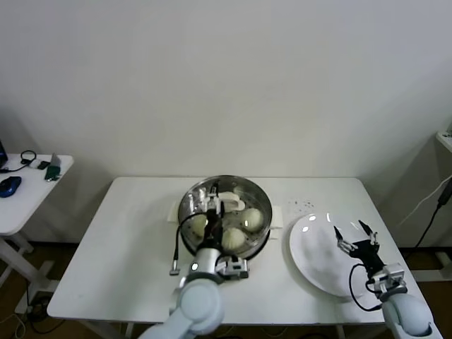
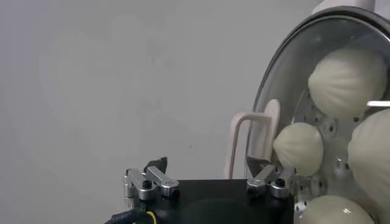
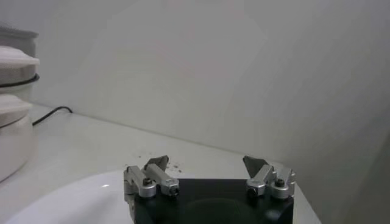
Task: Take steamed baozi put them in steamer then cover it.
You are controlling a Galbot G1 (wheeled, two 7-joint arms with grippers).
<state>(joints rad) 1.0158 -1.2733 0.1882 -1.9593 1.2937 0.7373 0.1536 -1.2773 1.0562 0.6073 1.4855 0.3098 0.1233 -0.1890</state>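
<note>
The steamer (image 1: 186,209) stands mid-table with the glass cover (image 1: 240,188) lying on it. Through the glass I see several cream baozi (image 1: 233,238) on the perforated floor (image 2: 329,128). My left gripper (image 1: 212,206) hovers open over the cover, just off its cream handle (image 1: 234,205). In the left wrist view the left gripper (image 2: 207,167) holds nothing, and the handle (image 2: 252,139) stands beyond its fingertips, beside the cover's metal rim (image 2: 275,67) and a baozi (image 2: 347,82). My right gripper (image 1: 357,234) hangs open and empty over the white plate (image 1: 316,258); the right gripper (image 3: 207,163) shows bare table ahead.
A small side table (image 1: 25,194) with a blue mouse (image 1: 9,185) and cables stands at far left. Dark crumbs (image 1: 304,205) dot the table behind the plate. A cable (image 1: 431,205) hangs at the right wall. A white pot body (image 3: 13,131) shows in the right wrist view.
</note>
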